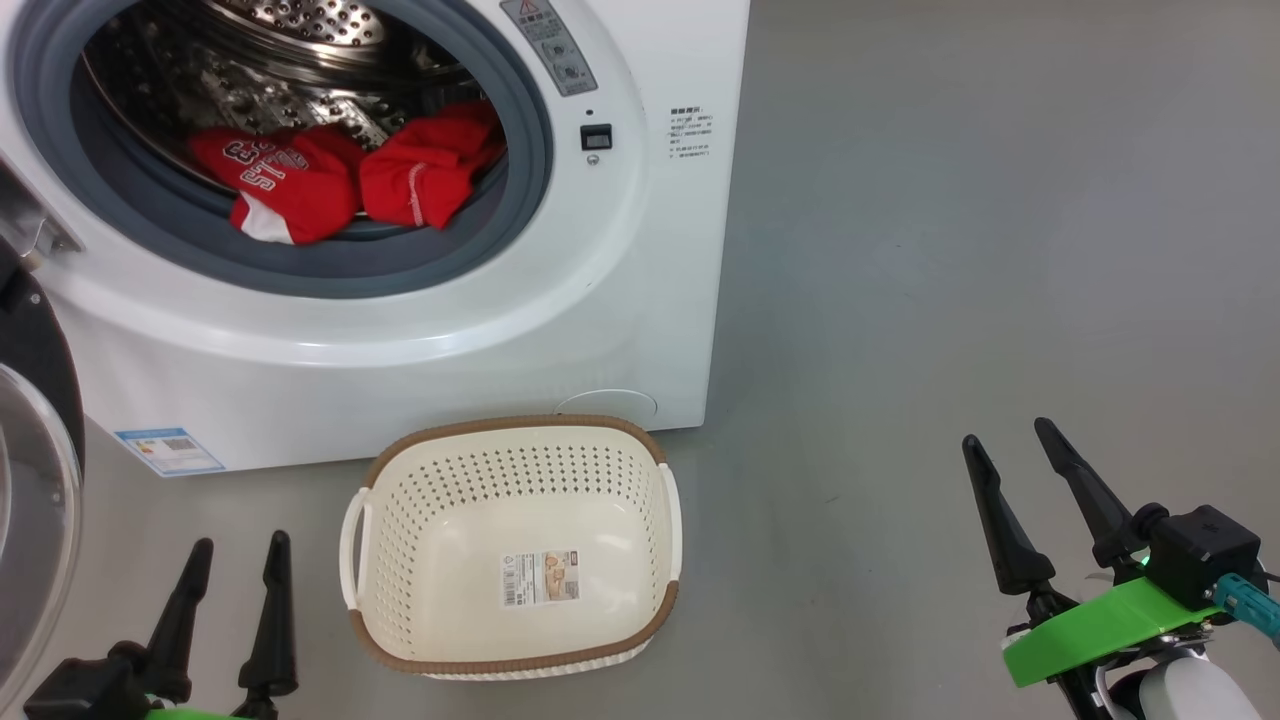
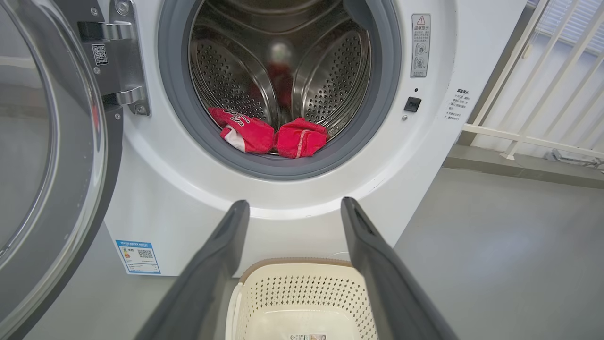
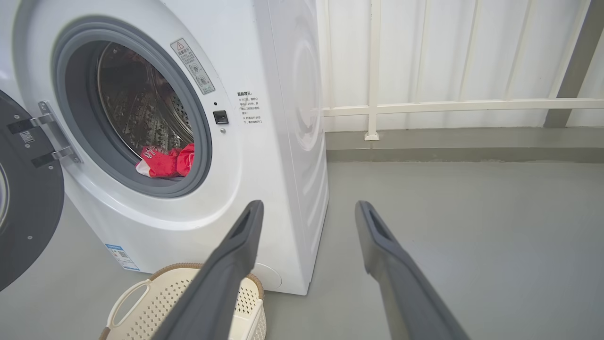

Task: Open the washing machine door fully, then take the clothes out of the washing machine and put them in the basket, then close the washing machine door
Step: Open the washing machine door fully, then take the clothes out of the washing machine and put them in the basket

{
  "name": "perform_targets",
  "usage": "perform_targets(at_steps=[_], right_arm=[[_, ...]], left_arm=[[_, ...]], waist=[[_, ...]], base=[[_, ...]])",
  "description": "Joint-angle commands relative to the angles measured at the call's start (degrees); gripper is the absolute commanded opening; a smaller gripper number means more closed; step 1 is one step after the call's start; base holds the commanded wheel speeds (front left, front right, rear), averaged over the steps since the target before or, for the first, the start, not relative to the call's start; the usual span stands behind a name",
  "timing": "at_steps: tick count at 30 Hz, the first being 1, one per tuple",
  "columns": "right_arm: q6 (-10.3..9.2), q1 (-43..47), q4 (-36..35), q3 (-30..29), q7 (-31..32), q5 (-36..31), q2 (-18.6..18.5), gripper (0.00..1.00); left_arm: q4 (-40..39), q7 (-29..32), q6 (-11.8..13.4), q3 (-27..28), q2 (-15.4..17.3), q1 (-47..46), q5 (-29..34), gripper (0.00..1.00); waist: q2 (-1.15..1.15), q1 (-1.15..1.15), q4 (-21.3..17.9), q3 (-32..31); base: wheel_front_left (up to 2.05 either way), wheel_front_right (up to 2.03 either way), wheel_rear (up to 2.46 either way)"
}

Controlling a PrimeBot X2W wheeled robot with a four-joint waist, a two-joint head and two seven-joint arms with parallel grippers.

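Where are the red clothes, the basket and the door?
the clothes [image 1: 300, 190]: head view, left jersey's red front.
the basket [image 1: 515, 421]: head view, brown far rim.
the washing machine door [image 2: 47, 160]: left wrist view, glass window.

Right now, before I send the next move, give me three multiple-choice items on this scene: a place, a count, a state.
1. Where is the basket?
A) on the floor in front of the washing machine
B) on top of it
C) behind it

2. How many red clothes lie inside the machine?
A) one
B) two
C) four

3. The washing machine door is
A) shut
B) open
C) taken off

Answers:
1 A, it stands on the floor before the machine's front.
2 B, two red pieces lie side by side.
3 B, it hangs on its hinge, swung aside.
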Motion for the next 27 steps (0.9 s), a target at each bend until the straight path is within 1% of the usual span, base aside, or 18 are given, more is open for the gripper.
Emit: perform_targets(at_steps=[1,8,15,19,23,27], right_arm=[[0.36,-0.1,-1.7,1.1,-0.7,-1.2,-0.4,1.0],[0.36,-0.1,-1.7,1.0,-0.7,-1.2,-0.4,1.0],[0.36,-0.5,-1.8,1.0,-0.7,-1.3,-0.5,1.0],[0.36,-0.7,-1.8,1.1,-0.7,-1.2,-0.5,1.0],[0.36,-0.6,-1.8,1.1,-0.7,-1.2,-0.5,1.0],[0.36,-0.6,-1.8,1.0,-0.7,-1.3,-0.5,1.0]], left_arm=[[-1.6,-0.3,-0.2,2.1,1.5,-0.9,0.8,1.0],[-1.6,-0.3,-0.2,2.1,1.3,-1.1,0.8,1.0],[-1.9,-0.3,-0.2,1.9,1.3,-1.4,0.4,1.0],[-1.9,-0.3,-0.2,1.8,1.4,-1.5,1.3,1.0],[-2.7,-0.3,-0.2,2.2,0.9,-1.7,1.7,1.0],[-3.0,-0.3,-0.2,2.2,0.7,-1.6,2.2,1.0]], waist=[[0.0,0.0,0.0,0.0],[0.0,0.0,0.2,0.2],[0.0,0.0,0.4,0.6],[0.0,0.0,0.4,0.8],[0.0,0.0,0.5,0.8],[0.0,0.0,0.7,0.8]], base=[[0.0,0.0,0.0],[0.1,-0.28,0.17],[0.86,-1.39,0.53],[1.08,-1.48,0.4],[0.78,-0.79,0.01],[0.24,-0.24,0.0]])
